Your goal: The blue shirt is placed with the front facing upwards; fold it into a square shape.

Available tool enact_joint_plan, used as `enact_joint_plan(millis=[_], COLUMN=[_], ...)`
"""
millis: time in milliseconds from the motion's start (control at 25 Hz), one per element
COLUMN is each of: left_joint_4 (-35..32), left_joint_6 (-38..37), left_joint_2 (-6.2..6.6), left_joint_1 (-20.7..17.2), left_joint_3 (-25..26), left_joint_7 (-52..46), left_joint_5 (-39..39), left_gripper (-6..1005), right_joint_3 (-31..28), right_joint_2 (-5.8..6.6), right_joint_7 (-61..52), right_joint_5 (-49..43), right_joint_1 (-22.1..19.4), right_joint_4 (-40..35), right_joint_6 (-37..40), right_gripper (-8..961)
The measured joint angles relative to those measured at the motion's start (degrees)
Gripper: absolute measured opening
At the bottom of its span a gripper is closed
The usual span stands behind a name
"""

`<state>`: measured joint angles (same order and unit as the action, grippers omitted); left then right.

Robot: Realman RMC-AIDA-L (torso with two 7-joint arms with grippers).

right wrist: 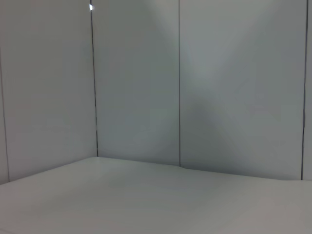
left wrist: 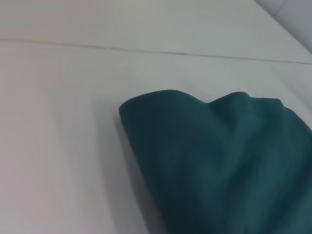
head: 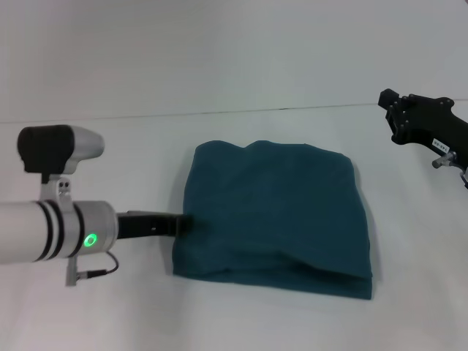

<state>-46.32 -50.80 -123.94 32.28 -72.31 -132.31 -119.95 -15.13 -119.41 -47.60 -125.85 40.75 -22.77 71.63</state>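
Note:
The blue shirt (head: 274, 212) lies folded into a rough, thick rectangle in the middle of the white table, with layered edges showing along its near side. No lettering shows on its plain top face. My left gripper (head: 180, 224) reaches in low from the left and meets the shirt's left edge, where its tip is hidden against the cloth. The left wrist view shows the shirt's (left wrist: 229, 161) rounded folded corner close up on the table. Held up clear of the shirt, my right gripper (head: 393, 108) is at the far right.
The white table (head: 219, 66) spreads all around the shirt, with a thin seam line (head: 219, 113) running across behind it. The right wrist view shows only white wall panels (right wrist: 136, 83) and a table corner (right wrist: 146, 195).

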Motion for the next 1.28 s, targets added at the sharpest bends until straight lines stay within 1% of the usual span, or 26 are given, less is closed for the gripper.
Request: enact_joint_plan(millis=[160, 240, 280, 480, 1000, 1280], left_joint_4=[-2.95, -3.49, -4.36, -5.26, -7.34, -8.17], left_joint_6=[-1.53, -1.77, -2.23, -3.0, -3.95, -8.05], left_joint_2=[-0.33, -0.41, -0.52, -0.65, -0.69, -0.5], left_joint_1=[-2.67, -3.21, -4.3, -6.21, -8.33, -8.37], left_joint_3=[0.01, -0.05, -0.11, -0.38, -0.97, 2.34], left_joint_7=[-1.74, -2.07, -2.98, -4.95, -7.93, -6.76], left_joint_5=[-0.09, -0.09, -0.1, 0.11, 0.03, 0.02], left_gripper=[40, 41, 41, 40, 40, 54], right_joint_3=[0.5, 0.58, 0.63, 0.93, 4.58, 6.02], right_joint_2=[-0.03, -0.03, -0.03, -0.04, -0.03, -0.04], right_joint_7=[-0.12, -0.18, -0.2, -0.22, 0.05, 0.12], right_joint_5=[0.0, 0.0, 0.0, -0.01, 2.26, 2.55], right_joint_1=[0.25, 0.39, 0.47, 0.74, 1.69, 1.17], right_joint_4=[0.0, 0.0, 0.0, 0.0, 0.39, 0.5], right_joint_6=[0.0, -0.03, -0.09, -0.93, -3.46, -2.25], right_gripper=[15, 15, 15, 15, 14, 15])
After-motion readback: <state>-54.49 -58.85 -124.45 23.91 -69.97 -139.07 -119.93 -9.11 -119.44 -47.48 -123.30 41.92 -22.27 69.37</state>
